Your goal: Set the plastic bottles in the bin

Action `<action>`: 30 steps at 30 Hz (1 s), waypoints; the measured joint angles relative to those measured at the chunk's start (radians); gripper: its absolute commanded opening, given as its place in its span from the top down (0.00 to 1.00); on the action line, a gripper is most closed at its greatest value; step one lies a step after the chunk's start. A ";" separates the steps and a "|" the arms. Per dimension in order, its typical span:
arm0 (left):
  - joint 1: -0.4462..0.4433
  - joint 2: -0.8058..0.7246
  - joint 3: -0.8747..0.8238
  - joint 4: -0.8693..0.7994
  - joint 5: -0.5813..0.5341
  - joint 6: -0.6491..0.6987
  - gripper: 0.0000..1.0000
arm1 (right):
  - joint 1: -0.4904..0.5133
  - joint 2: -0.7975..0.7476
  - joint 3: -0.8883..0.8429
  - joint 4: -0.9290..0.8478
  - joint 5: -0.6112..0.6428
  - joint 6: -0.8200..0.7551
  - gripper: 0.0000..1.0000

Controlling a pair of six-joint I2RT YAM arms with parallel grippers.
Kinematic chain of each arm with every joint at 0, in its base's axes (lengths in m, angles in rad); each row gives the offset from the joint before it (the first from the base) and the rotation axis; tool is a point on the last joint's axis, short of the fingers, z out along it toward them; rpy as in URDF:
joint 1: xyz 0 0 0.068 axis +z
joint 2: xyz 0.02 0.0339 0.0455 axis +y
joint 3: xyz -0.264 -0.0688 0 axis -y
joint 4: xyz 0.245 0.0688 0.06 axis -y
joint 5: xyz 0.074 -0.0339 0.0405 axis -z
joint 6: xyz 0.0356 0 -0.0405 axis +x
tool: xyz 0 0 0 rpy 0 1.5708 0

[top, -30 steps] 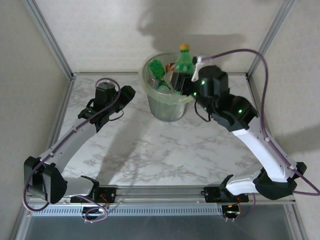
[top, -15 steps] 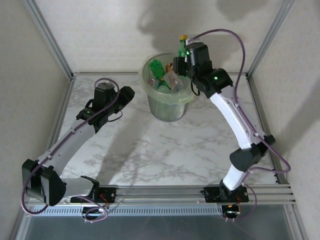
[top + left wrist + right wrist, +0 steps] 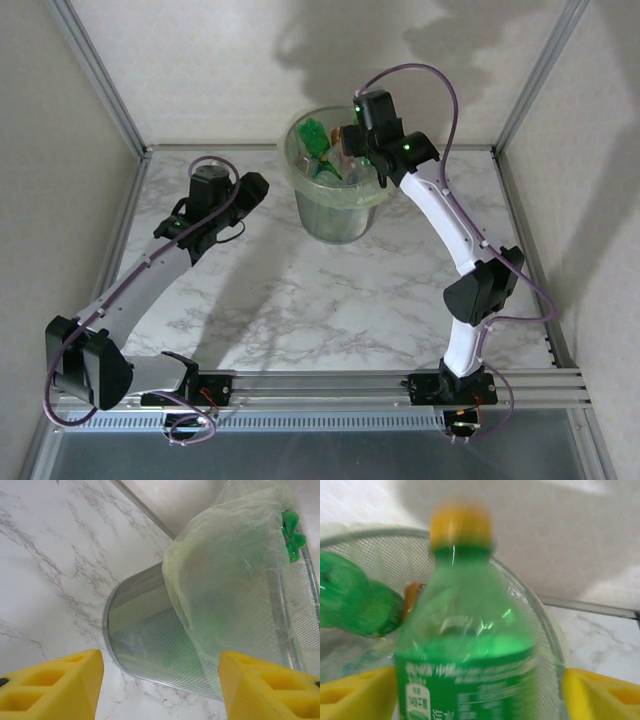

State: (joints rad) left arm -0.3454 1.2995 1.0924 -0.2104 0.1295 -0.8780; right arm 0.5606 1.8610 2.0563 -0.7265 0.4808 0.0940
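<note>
Right end effector (image 3: pixel 480 690) spread wide around a blurred green, yellow-capped bottle (image 3: pixel 470 645) over the bin (image 3: pixel 375 555).

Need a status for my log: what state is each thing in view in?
Bin, upright, filled to about the rim, liner folded over the rim.
Green bottle, upright over the bin, cap on, blurred.
Other bottles, piled in the bin.
Right gripper, open around the green bottle, gap on one side.
Left gripper, open, empty, beside the bin.
</note>
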 measured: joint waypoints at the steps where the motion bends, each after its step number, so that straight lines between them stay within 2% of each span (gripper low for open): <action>1: 0.000 0.005 0.000 0.001 0.000 0.000 0.37 | -0.002 0.007 -0.002 -0.003 0.018 0.004 0.08; 8: 0.000 0.019 0.006 0.004 0.002 0.000 0.37 | -0.007 0.012 -0.002 -0.013 0.058 0.043 0.08; 12: 0.000 0.019 0.026 0.005 0.004 0.000 0.37 | -0.007 -0.022 -0.002 -0.023 0.053 0.076 0.12; 16: 0.000 0.016 0.027 0.007 0.004 0.000 0.37 | -0.007 -0.075 -0.002 -0.026 0.046 0.108 0.29; 22: 0.000 -0.011 0.026 0.002 0.004 0.000 0.37 | -0.007 -0.129 -0.002 -0.018 0.047 0.153 0.40; 30: 0.000 -0.079 -0.001 -0.003 0.004 -0.002 0.37 | -0.039 -0.095 0.016 0.016 0.008 0.185 0.58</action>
State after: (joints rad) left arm -0.3454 1.2201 1.0912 -0.2134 0.1333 -0.8795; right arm 0.5213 1.7657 2.0720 -0.7105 0.4889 0.2790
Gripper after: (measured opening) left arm 0.630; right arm 0.452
